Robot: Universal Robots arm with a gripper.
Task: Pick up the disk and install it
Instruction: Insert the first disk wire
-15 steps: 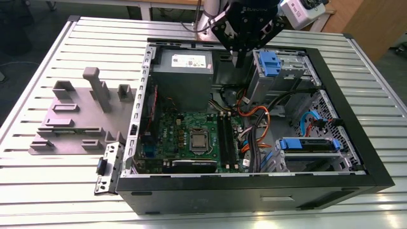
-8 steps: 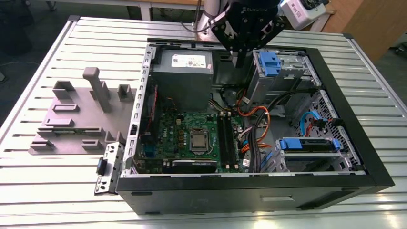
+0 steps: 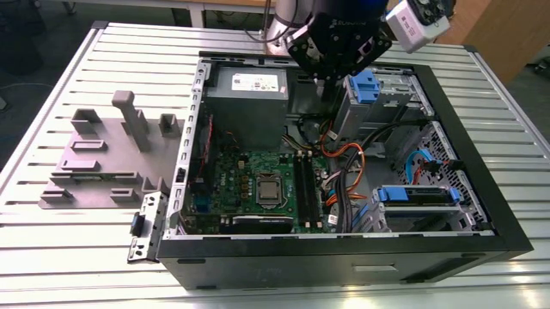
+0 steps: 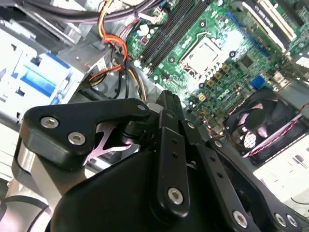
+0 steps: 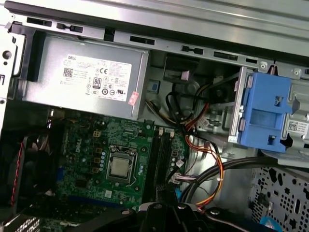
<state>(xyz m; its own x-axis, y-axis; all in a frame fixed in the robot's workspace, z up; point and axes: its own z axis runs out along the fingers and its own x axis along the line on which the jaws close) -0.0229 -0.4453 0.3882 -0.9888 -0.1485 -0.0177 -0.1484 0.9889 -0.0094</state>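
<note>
In the exterior view the gripper (image 3: 331, 71) is hanging over the open computer case (image 3: 344, 257), near the case's 12 o'clock edge. It is sitting just at 3 o'clock of the grey power supply (image 3: 249, 90) and at 9 o'clock of a blue plastic bracket (image 3: 365, 87) on the drive cage. Seen from behind in the second wrist view, the gripper (image 4: 166, 104) is showing its black linkage above the motherboard (image 4: 207, 53) and a fan (image 4: 260, 128). It is shut, and I can see nothing in its grip. The disk (image 3: 418, 201) is standing on edge in a bay toward the case's 4 o'clock corner, its blue carrier framing the silver body, well apart from the gripper. Orange and black cables (image 3: 344, 154) are running between the motherboard and that bay. A grey fixture block (image 3: 103, 161) is resting on the slatted table (image 3: 51, 257) at 9 o'clock of the case.
</note>
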